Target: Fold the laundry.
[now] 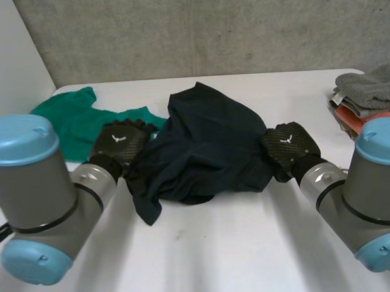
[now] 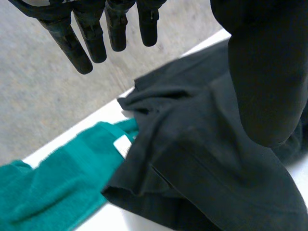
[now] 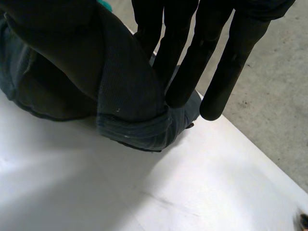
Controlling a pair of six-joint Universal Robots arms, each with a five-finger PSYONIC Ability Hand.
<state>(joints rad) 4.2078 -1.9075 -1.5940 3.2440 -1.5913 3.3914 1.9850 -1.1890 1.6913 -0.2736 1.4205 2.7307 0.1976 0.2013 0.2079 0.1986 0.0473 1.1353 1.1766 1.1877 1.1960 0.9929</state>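
A dark navy garment lies crumpled in the middle of the white table. My left hand is moving above the table by the garment's left edge. In the left wrist view its fingers are straight and spread above the dark cloth, holding nothing. My right hand is at the garment's right edge. In the right wrist view its straight fingers press a hemmed fold of the garment against the thumb, so the hand is shut on the cloth.
A green towel lies at the back left, partly under the garment's edge. A pile of folded grey and orange laundry sits at the table's back right corner. A grey wall stands behind the table.
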